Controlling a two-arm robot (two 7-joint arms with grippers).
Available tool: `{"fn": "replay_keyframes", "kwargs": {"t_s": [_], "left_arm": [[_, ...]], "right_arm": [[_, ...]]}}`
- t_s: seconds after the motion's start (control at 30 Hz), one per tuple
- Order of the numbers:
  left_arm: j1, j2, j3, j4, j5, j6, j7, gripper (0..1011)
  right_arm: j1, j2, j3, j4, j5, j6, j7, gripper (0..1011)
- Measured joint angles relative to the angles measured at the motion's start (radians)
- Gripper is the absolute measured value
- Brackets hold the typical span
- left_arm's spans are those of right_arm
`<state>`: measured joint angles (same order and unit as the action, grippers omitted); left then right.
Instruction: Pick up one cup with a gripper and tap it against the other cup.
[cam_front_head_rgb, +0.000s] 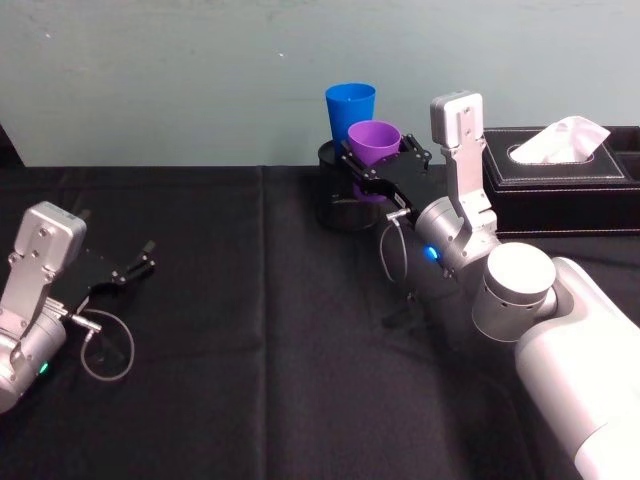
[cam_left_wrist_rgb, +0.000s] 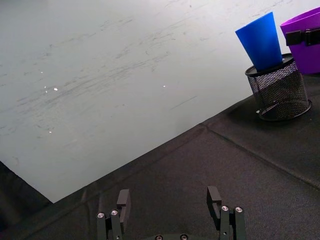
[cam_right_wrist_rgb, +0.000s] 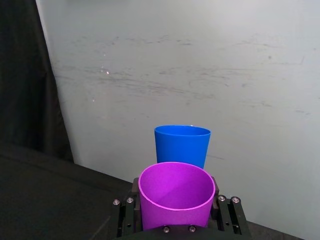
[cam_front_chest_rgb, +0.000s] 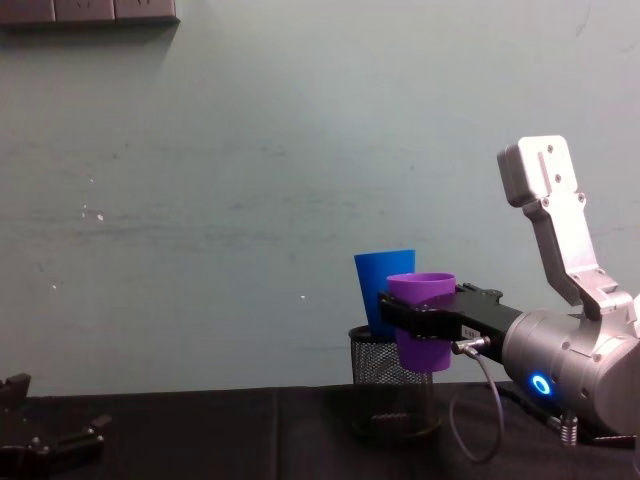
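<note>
My right gripper (cam_front_head_rgb: 378, 160) is shut on the purple cup (cam_front_head_rgb: 374, 148), holding it upright in the air at the back of the table. The same purple cup (cam_right_wrist_rgb: 176, 195) sits between the jaws in the right wrist view, and it shows as the purple cup (cam_front_chest_rgb: 421, 318) in the chest view. The blue cup (cam_front_head_rgb: 349, 108) stands in a black mesh pen holder (cam_front_head_rgb: 343, 203) just behind the purple one; whether the two touch I cannot tell. The blue cup (cam_right_wrist_rgb: 182, 144) rises right behind the purple rim. My left gripper (cam_front_head_rgb: 133, 268) rests open, low at the table's left.
A black tissue box (cam_front_head_rgb: 560, 180) with white tissue stands at the back right, beside my right arm. The black cloth (cam_front_head_rgb: 250, 330) covers the table, and a pale wall runs close behind the cups.
</note>
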<state>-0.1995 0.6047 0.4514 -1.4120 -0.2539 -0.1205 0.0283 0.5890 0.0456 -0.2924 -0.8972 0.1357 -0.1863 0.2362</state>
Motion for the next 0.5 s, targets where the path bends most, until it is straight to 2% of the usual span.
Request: {"fn": "replay_keyframes", "kwargs": {"t_s": [0.5], "left_arm": [[0.000, 0.000, 0.000, 0.000, 0.000, 0.000, 0.000, 1000]], "right_arm": [[0.000, 0.000, 0.000, 0.000, 0.000, 0.000, 0.000, 751]]}}
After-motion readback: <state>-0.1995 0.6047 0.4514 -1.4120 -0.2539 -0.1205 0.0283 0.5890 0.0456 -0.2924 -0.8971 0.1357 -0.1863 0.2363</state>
